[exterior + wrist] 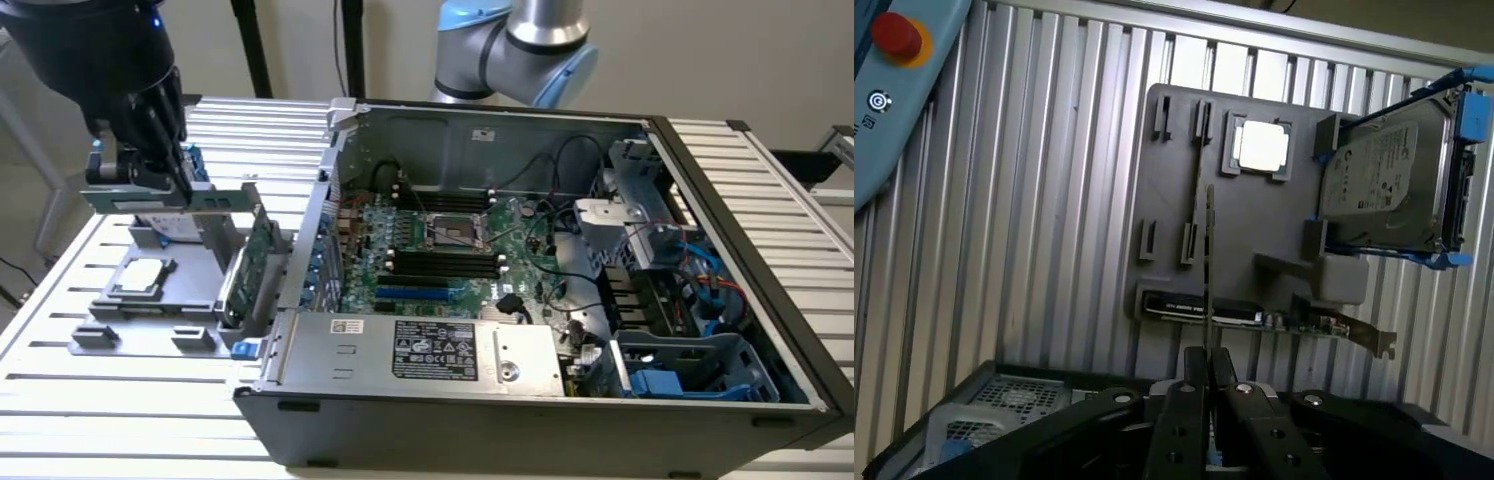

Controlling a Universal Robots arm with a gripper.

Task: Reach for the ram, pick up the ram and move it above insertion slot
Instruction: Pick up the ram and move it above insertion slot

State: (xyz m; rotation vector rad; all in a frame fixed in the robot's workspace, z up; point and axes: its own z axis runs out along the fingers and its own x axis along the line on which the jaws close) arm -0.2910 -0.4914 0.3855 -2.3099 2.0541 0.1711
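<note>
We see the long thin green ram stick held level, pinched tight by the black gripper pointing down.

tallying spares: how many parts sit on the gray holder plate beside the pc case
4: the processor, the hard drive in its blue frame, the expansion card on edge, and one ram. The other ram is clamped in the gripper, so not counted.

There is one open computer case, and at its nine o'clock in the exterior view one grey holder tray carrying one processor chip, one hard drive, one expansion card and one ram, plus another ram, one gripper and one red button.
</note>
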